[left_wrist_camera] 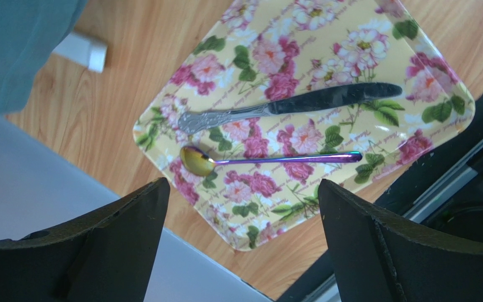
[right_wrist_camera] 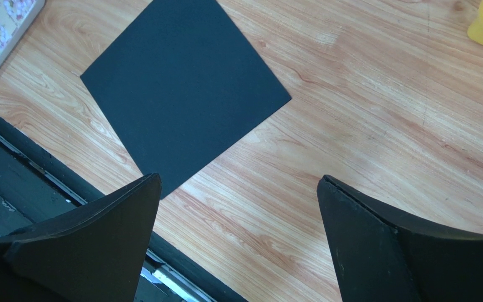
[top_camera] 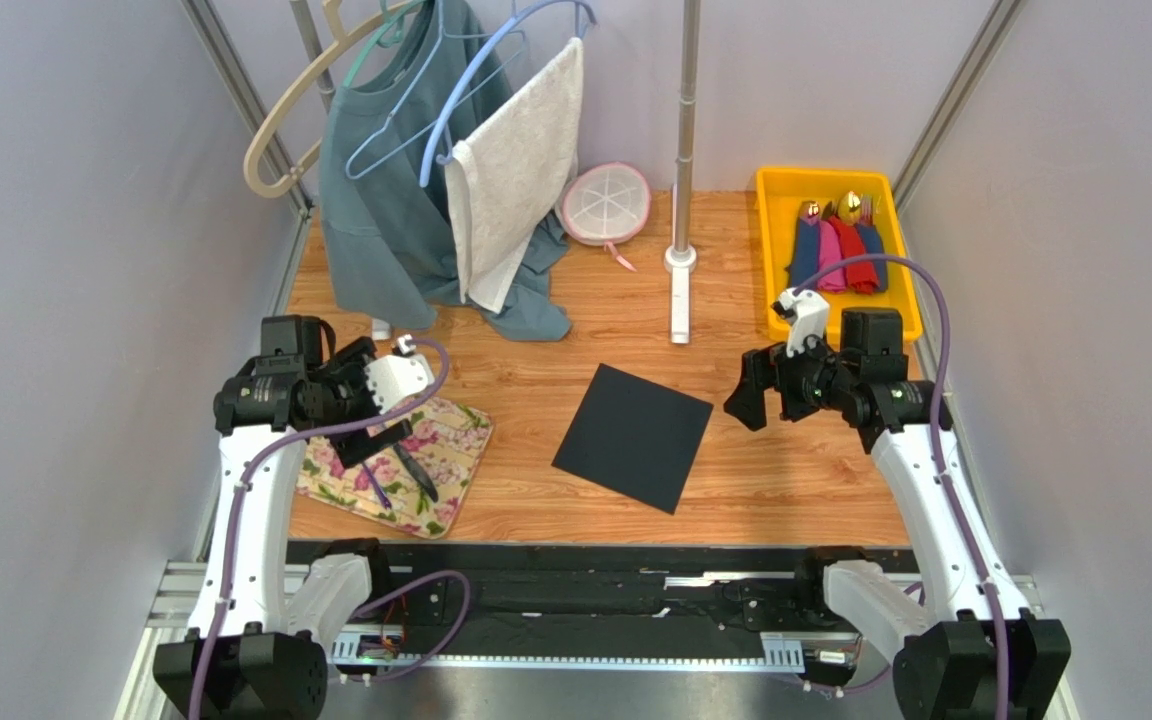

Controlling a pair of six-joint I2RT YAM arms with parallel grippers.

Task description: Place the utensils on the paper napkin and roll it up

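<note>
The wooden bench [top_camera: 793, 488] fills mid-frame, and at its centre the thin black square paper napkin [top_camera: 635, 437] lies flat. At lower left, the yellow floral tray [top_camera: 462, 435] carries a dark steel knife [left_wrist_camera: 288, 106] beside a slim iridescent purple spoon [left_wrist_camera: 269, 160], not touching. The left hand [left_wrist_camera: 243, 185] and right hand [right_wrist_camera: 239, 178] hover spread wide, empty

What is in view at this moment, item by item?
knife: 1, dark silver, on floral mat
spoon: 1, iridescent purple, beside knife on mat
floral mat: 1, yellow-pink, table's near left
paper napkin: 1, black, flat mid-table
rolled napkins: at least 3, blue, pink, red, in bin
yellow bin: 1, far right
shirt: 1, teal, hanging far left
towel: 1, white, on a hanger
pole: 1, metal, far centre
left gripper: black, open, above mat
right gripper: black, open, beside napkin
</note>
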